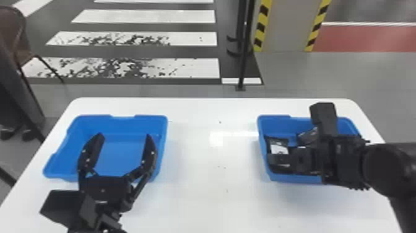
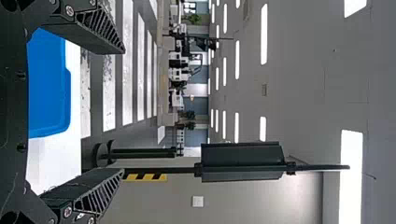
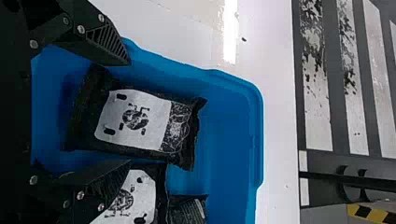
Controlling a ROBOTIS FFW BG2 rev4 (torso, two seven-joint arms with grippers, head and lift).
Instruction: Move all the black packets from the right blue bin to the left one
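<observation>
From here I take it for a large indoor hall, perhaps a lab: crosswalk stripes on the floor, yellow-and-black tape, ceiling lights, plants.

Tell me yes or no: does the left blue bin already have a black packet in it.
No, the visible floor of the left blue bin is bare blue plastic in the head view.

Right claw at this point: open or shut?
Open: the right claw has its fingers well apart, a black packet showing in the gap between them.
</observation>
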